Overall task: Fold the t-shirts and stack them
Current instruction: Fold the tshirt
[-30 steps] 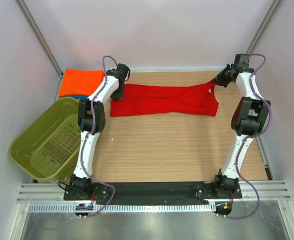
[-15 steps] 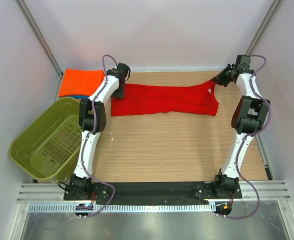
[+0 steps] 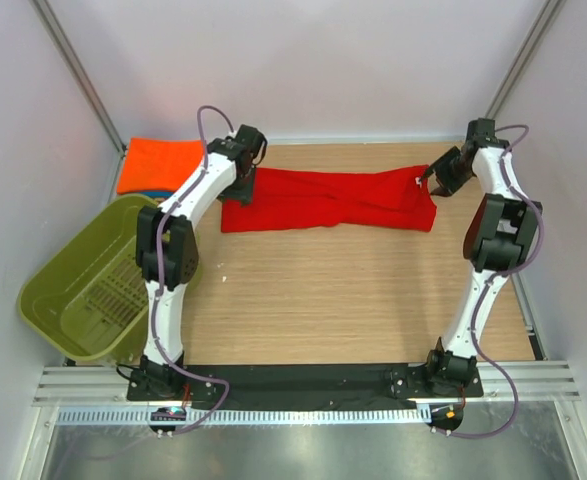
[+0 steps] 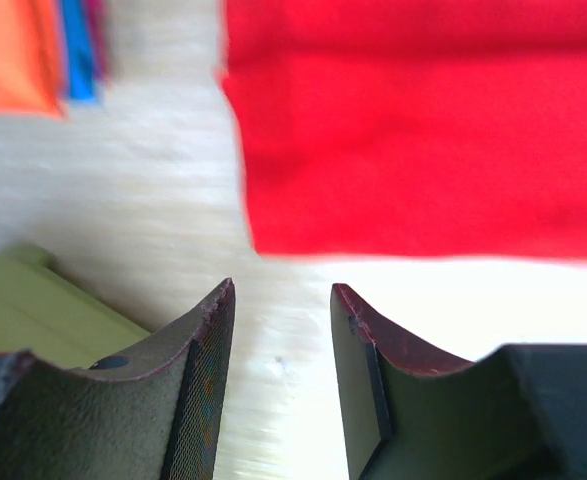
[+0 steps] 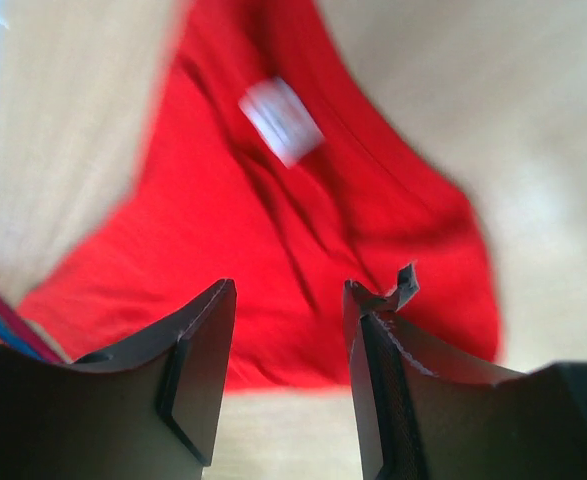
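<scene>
- The left wrist view plainly shows the blue t-shirt's (image 4: pixel 76 50) edge beside the orange t-shirt (image 4: pixel 8 50). The right wrist view shows the white neck label (image 5: pixel 281 120) (tiny from above).
- Left gripper (image 4: pixel 283 288) and right gripper (image 5: pixel 288 285) both have jaws apart and hold nothing.
- The red t-shirt (image 3: pixel 328 200) lies as a folded band at the table's (image 3: pixel 353 300) 12 o'clock side.

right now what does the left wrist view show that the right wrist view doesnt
Left wrist only: the olive-green basket, plus a clear look at the orange t-shirt and blue t-shirt. Right wrist only: the white neck label. Both: the red t-shirt on the wooden table, and that arm's own gripper, left gripper or right gripper, open and empty.
</scene>
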